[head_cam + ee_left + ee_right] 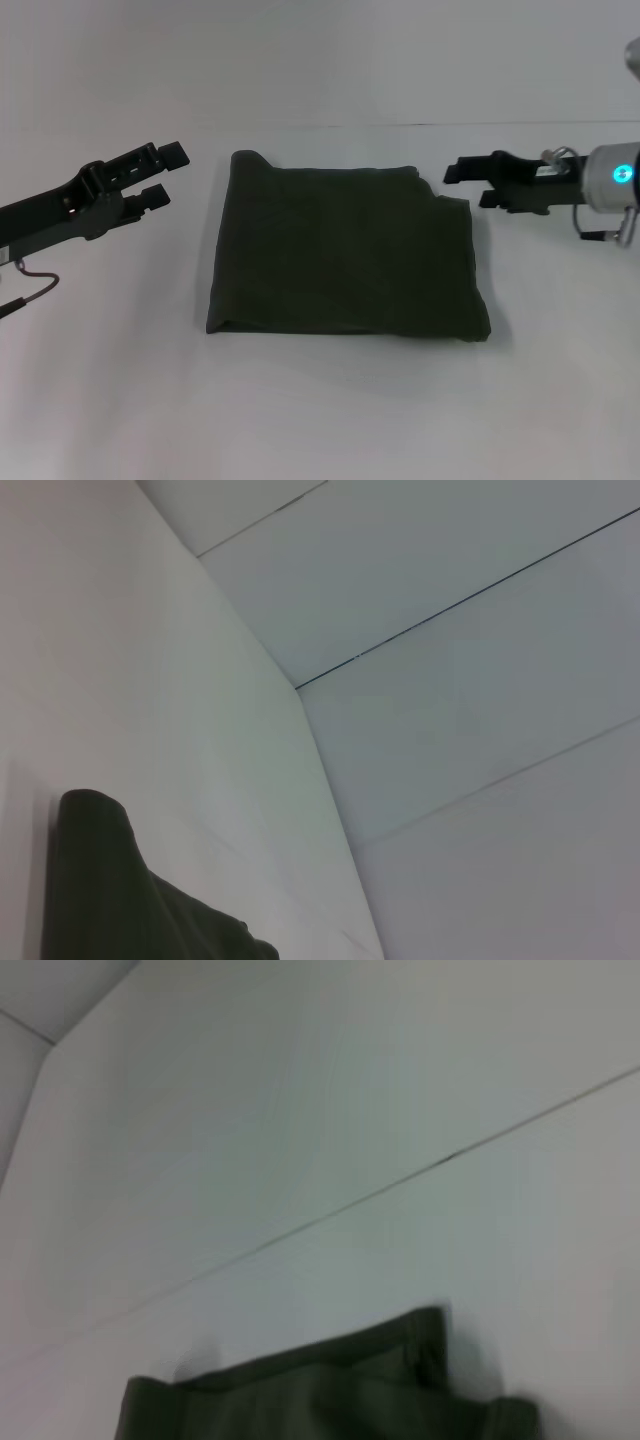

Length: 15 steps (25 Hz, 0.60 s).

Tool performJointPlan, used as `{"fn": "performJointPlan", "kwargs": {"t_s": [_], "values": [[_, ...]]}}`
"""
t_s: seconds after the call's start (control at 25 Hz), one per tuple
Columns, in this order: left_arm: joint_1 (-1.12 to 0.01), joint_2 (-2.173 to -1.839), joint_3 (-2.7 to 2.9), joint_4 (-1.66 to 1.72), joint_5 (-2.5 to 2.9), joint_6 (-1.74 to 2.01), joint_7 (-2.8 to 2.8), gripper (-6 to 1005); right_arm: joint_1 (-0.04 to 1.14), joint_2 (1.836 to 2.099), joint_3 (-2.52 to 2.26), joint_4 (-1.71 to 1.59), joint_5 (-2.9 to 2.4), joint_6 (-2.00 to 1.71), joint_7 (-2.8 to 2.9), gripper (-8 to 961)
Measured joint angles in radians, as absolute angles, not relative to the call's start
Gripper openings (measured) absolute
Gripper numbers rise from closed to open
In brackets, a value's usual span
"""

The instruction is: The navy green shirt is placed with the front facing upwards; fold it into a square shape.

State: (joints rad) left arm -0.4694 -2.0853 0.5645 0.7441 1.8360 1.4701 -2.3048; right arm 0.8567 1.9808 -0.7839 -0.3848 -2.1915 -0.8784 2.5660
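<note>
The navy green shirt [345, 250] is lying flat on the white table, already folded up into a roughly square bundle. It's showing plain dark olive fabric on top, with layered edges peeking out along the right side and the far left corner bulging slightly.

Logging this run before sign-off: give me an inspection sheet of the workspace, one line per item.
Surface: white table, bare around the cloth.
Job's things: dark green shirt lies flat at the middle, folded into a rough square; far right corner steps in a little, no print showing.
Clutter: nothing seen.
Grippers: left gripper open, off the shirt's left side, holding nothing; right gripper open, off the shirt's far right corner, holding nothing.
Cables: thin cable loops under the left arm; a loop of cable hangs by the right wrist.
Surroundings: plain white wall behind the table; the wrist views add only seamed white panels.
</note>
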Motion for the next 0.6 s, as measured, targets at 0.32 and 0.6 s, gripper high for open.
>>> {"fn": "performJointPlan", "kwargs": {"t_s": [0.32, 0.6], "values": [[-0.469, -2.088, 0.564, 0.737, 1.827, 1.459, -2.303, 936, 0.896, 2.012, -0.852, -0.333, -2.193, -0.807, 2.573, 759], [-0.469, -2.088, 0.563, 0.727, 1.826, 1.449, -2.292, 937, 0.895, 2.022, -0.856, -0.341, -2.171, -0.763, 2.58, 759]]}}
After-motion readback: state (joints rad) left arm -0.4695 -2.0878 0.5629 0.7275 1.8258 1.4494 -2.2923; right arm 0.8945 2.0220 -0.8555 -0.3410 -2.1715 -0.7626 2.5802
